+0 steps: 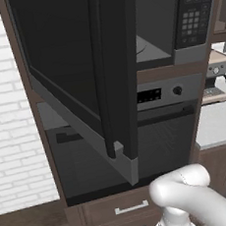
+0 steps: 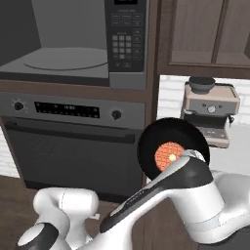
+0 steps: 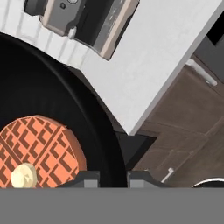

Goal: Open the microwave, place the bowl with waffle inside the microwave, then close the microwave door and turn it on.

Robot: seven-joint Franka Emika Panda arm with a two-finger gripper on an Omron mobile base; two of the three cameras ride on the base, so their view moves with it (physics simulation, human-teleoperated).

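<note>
The microwave (image 2: 63,49) stands open, with its grey cavity and round turntable showing left of the black keypad (image 2: 126,41). The microwave door (image 1: 81,74) is swung far out toward the left. The black bowl (image 2: 171,146) hangs in the air lower right of the microwave, beside the oven, tilted so its inside faces the camera. The orange-brown waffle (image 2: 168,155) with a pale dab lies at its centre. My gripper (image 3: 113,177) is shut on the bowl's rim (image 3: 105,144), one fingertip on each side. The waffle (image 3: 39,148) sits just left of the grip.
A grey wall oven (image 2: 73,146) with knobs and a bar handle sits under the microwave. A coffee machine (image 2: 210,112) stands on the white counter (image 3: 166,52) to the right. Brown drawers (image 1: 125,210) lie below. A white brick wall (image 1: 7,121) is at the left.
</note>
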